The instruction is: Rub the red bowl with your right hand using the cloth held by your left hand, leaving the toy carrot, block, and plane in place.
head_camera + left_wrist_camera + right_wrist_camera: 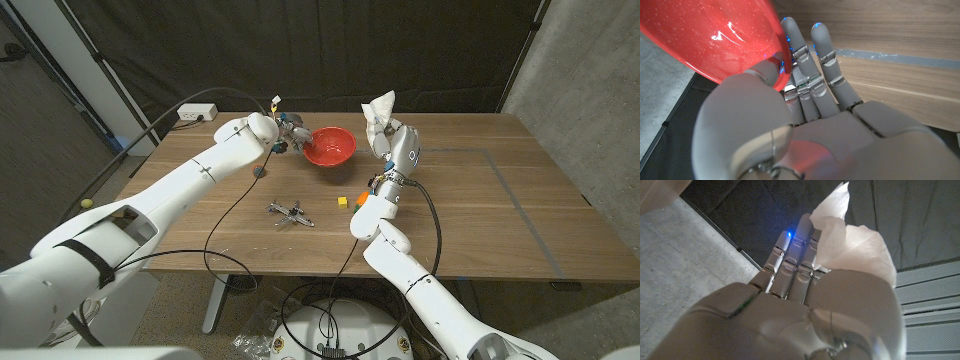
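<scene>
Two small toys lie nearest the table's front edge in the head view: the toy plane (290,213), metallic grey, and just beside it to the right the yellow block (343,201). They are near each other but apart, both on the bare wooden table (480,210).

Beyond the block, the right hand (393,143) is raised above the table with its fingers pointing up. It holds the white cloth (378,110), which sticks up crumpled past the fingertips. In the right wrist view, the fingers (790,262) lie pressed together side by side, and the cloth (855,245) bunches on their far side (the exact pinch point is hidden behind the back of the hand (805,315)).

Farther back, the red bowl (329,146) sits left of the right hand, well apart from it. The left hand (290,132) grips the bowl at its left rim. In the left wrist view, the thumb overlaps the rim of the red bowl (710,40), while the remaining fingers (815,65) extend straight and close together beside it. The bowl is lifted a little off the table.

A small dark item lies on the table near the left forearm; it is too small to identify with certainty.
</scene>
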Action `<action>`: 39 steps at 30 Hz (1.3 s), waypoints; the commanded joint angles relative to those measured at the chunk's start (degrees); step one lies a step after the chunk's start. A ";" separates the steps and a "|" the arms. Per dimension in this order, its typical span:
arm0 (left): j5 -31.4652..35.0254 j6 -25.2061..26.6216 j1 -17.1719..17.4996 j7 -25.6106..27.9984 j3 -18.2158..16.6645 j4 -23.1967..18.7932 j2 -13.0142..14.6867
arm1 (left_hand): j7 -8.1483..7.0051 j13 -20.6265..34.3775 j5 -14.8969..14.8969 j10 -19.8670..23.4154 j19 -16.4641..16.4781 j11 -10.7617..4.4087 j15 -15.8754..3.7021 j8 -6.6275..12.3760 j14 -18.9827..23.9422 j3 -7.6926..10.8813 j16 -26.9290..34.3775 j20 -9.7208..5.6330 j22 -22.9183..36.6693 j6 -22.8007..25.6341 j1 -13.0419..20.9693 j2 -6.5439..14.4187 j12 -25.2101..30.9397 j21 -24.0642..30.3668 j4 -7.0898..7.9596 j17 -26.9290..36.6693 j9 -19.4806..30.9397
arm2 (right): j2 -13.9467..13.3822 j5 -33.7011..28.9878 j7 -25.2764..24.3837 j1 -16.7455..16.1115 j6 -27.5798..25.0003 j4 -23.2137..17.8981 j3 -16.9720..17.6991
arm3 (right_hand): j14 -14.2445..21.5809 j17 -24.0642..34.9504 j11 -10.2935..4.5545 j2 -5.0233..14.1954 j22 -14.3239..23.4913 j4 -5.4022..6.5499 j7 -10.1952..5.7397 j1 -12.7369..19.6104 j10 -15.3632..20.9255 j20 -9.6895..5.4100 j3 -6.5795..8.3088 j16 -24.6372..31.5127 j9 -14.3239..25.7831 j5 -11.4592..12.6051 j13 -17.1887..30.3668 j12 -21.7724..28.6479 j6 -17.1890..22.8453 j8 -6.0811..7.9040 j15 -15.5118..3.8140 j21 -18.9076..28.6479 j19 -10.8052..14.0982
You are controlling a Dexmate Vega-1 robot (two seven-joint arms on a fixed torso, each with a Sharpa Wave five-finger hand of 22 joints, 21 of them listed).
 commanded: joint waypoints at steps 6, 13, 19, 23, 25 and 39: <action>9.84 3.90 -0.87 -2.60 2.67 -1.51 -0.06 | 3.25 -0.39 0.08 1.34 0.70 -1.74 -0.50 0.07 -0.29 0.33 0.23 -3.89 0.18 4.36 3.27 3.24 -0.57 0.44 0.18 0.08 -0.23 | -8.09 -10.98 15.12 2.41 -21.22 -5.28 -6.57 | -1.57 -1.40 -1.11 0.38 -0.68 0.70 -1.85 -0.56 -1.02 -2.16 0.19 -2.72 0.09 0.28 -0.14 -0.99 0.24 -0.24 -5.33 0.77 -0.94; 13.13 4.70 -1.84 -5.59 4.27 -1.29 0.14 | 3.16 -1.08 -0.10 1.35 0.76 -1.82 -0.48 -0.08 -0.35 0.35 0.15 -3.97 0.16 4.31 3.18 3.14 -1.15 0.50 0.16 -0.16 -0.67 | -10.58 -14.34 23.73 4.27 -27.17 -6.15 -9.51 | -2.04 -2.21 -1.64 0.34 -1.24 0.84 -2.20 -0.81 -1.09 -2.19 0.29 -4.19 -0.06 0.29 -0.46 -1.34 0.14 -0.50 -5.34 0.99 -1.55; 15.72 4.89 -2.38 -7.20 5.27 -0.39 -0.16 | 3.06 -1.62 -0.19 1.12 0.62 -2.02 -0.39 -0.33 -0.74 0.47 -0.02 -4.11 0.13 3.79 3.06 3.01 -1.75 0.44 0.17 -0.25 -1.04 | -13.30 -16.55 30.62 5.78 -28.85 -7.16 -12.00 | -2.63 -2.98 -1.82 0.22 -1.79 0.87 -2.45 -0.94 -1.54 -2.27 0.39 -5.64 -0.16 0.30 -0.32 -1.54 0.22 -0.67 -5.42 1.26 -1.90; 16.86 4.34 -2.52 -8.06 5.54 0.45 -0.55 | 2.74 -2.17 -0.22 0.68 0.24 -2.57 -0.36 -0.45 -1.13 0.60 -0.24 -4.12 0.09 3.48 2.84 2.90 -2.50 0.26 0.28 -0.33 -1.41 | -14.89 -17.49 34.97 6.61 -28.92 -8.26 -13.24 | -3.12 -3.56 -2.01 0.18 -2.21 0.97 -2.63 -1.14 -1.99 -2.16 0.43 -6.75 -0.24 0.31 -0.43 -1.85 0.46 -0.73 -5.40 1.38 -2.40; 17.53 3.84 -2.50 -8.17 5.71 0.97 -0.78 | 1.75 -2.54 -0.22 0.45 -0.08 -2.83 -0.35 -0.56 -1.43 0.61 -0.41 -4.10 0.09 3.11 2.56 2.74 -3.00 0.15 0.44 -0.34 -1.64 | -15.83 -17.66 37.24 6.86 -28.53 -9.19 -13.66 | -3.45 -3.78 -2.01 0.07 -2.36 0.94 -2.66 -1.16 -2.05 -2.11 0.44 -7.23 -0.26 0.31 -0.45 -1.90 0.45 -0.79 -5.43 1.40 -2.64; 21.00 0.23 -1.17 -6.85 6.12 5.54 -3.29 | -0.01 -5.34 0.18 -0.97 -2.37 -3.56 -0.37 -0.66 -5.97 0.94 -5.01 -3.83 0.07 1.75 0.73 1.78 -6.58 -0.59 1.39 -3.53 -3.19 | -22.45 -14.36 55.66 9.08 -21.66 -16.94 -14.73 | -4.75 -5.57 -1.78 0.18 -3.79 1.01 -2.66 -1.36 -2.55 -2.38 0.83 -10.80 -0.41 0.37 -0.72 -2.31 0.53 -1.30 -5.54 2.07 -3.51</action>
